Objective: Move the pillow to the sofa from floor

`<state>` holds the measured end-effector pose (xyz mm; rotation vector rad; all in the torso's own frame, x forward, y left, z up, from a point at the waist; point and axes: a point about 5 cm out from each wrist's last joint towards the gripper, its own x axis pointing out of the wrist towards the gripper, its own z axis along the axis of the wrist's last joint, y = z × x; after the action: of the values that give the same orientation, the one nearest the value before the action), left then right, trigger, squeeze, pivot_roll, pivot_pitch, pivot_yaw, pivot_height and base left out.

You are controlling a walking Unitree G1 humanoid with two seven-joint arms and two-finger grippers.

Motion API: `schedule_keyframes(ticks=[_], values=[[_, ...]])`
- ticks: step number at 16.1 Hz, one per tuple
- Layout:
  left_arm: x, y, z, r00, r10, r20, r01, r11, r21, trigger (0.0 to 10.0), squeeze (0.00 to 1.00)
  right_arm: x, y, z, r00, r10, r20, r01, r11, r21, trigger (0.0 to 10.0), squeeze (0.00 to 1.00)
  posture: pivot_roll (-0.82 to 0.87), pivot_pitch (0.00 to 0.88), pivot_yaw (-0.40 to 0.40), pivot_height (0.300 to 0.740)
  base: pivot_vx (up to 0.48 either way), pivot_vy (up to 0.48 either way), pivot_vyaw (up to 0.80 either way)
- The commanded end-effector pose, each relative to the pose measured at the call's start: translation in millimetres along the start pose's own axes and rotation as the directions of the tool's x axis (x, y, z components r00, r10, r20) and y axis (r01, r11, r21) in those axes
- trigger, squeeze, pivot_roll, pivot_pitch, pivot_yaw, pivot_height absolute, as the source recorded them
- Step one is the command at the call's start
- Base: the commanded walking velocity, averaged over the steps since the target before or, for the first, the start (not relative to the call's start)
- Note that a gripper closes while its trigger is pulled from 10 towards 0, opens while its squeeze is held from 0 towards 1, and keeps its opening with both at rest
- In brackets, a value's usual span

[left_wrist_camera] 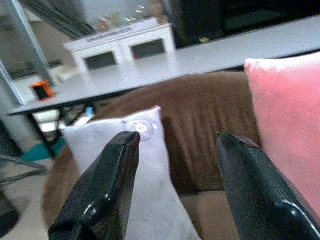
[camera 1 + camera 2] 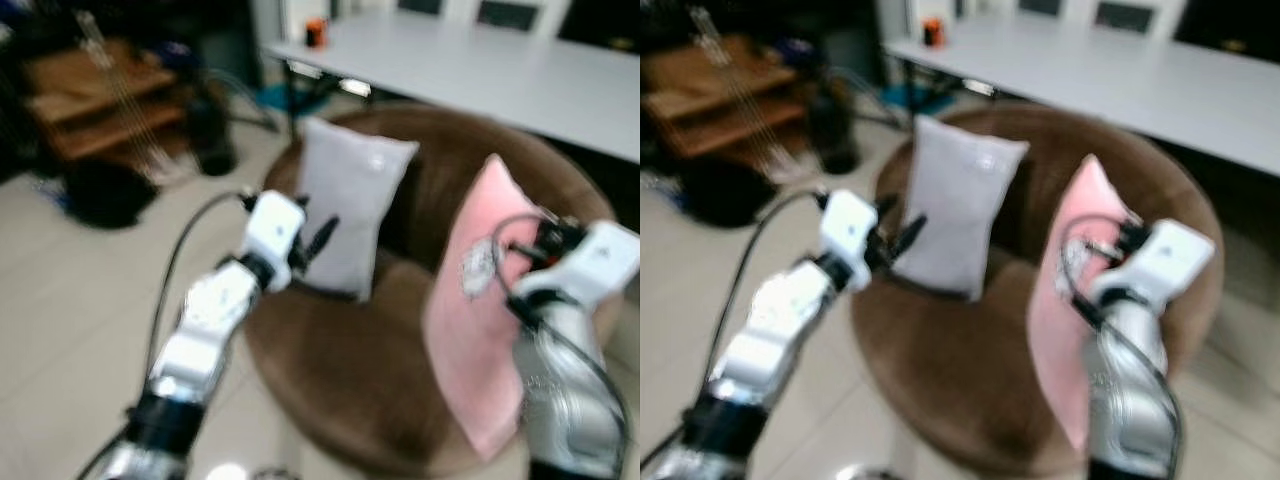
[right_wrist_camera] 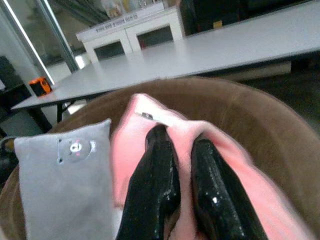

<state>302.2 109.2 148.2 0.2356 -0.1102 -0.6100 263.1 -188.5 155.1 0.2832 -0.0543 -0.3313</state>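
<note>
A round brown upholstered sofa (image 2: 360,400) with a curved back sits low on a pale tiled floor (image 2: 70,330), and everything here is placed around it. The right tool (image 3: 181,165) pinches a fold at the upper edge of a soft pink pillow (image 2: 480,340), its two black fingers (image 3: 155,185) pressed together with the fabric bunched between them. The pink pillow stands on edge over the sofa's right side, its lower end down at the seat near the front rim; whether its weight rests on the cushion or hangs from the grip cannot be told. A light grey rectangular pillow (image 2: 350,205) leans upright against the sofa's back on the left side. The left tool (image 2: 318,240) hovers just in front of that grey pillow with its fingers (image 1: 105,190) spread wide, holding nothing. Behind the sofa runs a long white counter (image 2: 480,70) with a small orange object (image 2: 316,32) near its far end. As a judgement, the task looks nearly finished: the pink pillow is off the floor and at the sofa, and what remains is to let go and draw the right arm back, perhaps after settling the pillow against the backrest.
</note>
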Motion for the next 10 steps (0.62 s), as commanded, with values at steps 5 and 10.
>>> schedule_keyframes(ticks=[5,10], values=[[-7.3,-10.9,-4.1,0.991,-0.125,-0.037,0.126,0.992,0.022,10.0,0.0,2.9,16.8,6.8,0.993,0.12,-0.001,-0.12,0.993,0.016,10.0,0.0,0.02,0.04,0.006,0.74,0.0,0.0,0.0],[-19.5,-8.3,-7.8,0.987,-0.143,-0.074,0.146,0.989,0.032,10.0,0.0,19.8,42.2,24.8,0.979,0.203,-0.004,-0.202,0.975,0.094,10.0,0.0,0.04,0.064,-0.012,0.74,0.0,0.0,0.0]])
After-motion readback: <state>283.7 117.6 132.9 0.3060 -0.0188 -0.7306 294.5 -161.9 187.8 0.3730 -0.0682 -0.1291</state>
